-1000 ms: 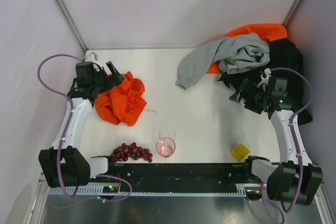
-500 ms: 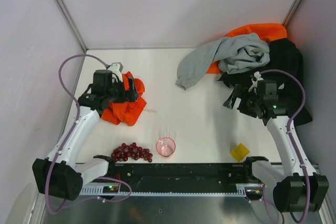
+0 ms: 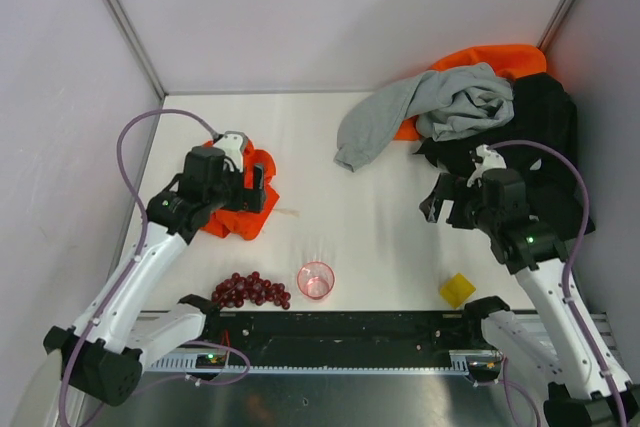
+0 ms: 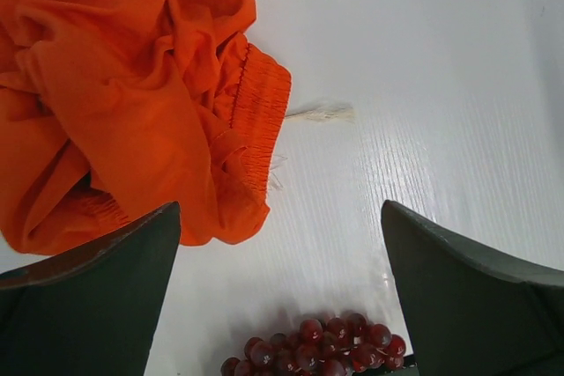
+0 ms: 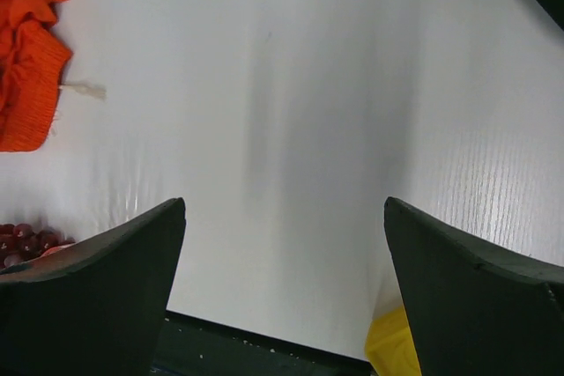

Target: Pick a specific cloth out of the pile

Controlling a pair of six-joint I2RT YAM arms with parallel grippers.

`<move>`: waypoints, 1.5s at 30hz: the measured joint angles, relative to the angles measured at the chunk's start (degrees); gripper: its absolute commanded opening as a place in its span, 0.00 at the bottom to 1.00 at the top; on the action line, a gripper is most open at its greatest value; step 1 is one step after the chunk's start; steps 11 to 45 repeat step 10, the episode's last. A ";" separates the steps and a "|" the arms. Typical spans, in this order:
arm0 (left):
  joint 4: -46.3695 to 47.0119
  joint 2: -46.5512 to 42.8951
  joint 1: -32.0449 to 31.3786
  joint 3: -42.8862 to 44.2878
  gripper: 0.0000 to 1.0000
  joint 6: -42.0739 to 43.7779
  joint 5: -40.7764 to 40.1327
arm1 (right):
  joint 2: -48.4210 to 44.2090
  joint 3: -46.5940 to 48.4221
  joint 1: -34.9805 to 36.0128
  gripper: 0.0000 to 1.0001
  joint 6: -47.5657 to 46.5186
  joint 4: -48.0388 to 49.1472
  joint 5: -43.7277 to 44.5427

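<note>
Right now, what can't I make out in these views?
Cloth: top view, the left arm covers its middle; left wrist view crops it at top and left.
Pile: top view, the right arm hides the black cloth's near edge; the sweatshirt buries most of the orange cloth.
Grapes: left wrist view, cut by the bottom edge.
Yellow block: right wrist view, cut by the bottom edge.

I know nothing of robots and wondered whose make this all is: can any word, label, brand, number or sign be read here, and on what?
None: no word, label, brand, number or sign can be read in any view.
The cloth, the pile, the pink cup, the grapes, the yellow block and the table show plain, unmarked surfaces.
</note>
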 measured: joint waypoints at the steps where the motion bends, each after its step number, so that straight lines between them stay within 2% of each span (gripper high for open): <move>1: -0.11 -0.85 -0.04 -0.09 1.00 0.02 -0.37 | -1.25 -0.02 0.59 0.99 -0.02 0.02 0.37; 10: 0.39 -9.20 -0.04 -1.49 1.00 1.09 -1.03 | -11.58 -0.07 2.27 0.99 -0.33 2.19 -0.81; 45: 0.39 -9.20 -0.04 -1.49 1.00 1.09 -1.03 | -11.58 -0.07 2.27 0.99 -0.33 2.19 -0.81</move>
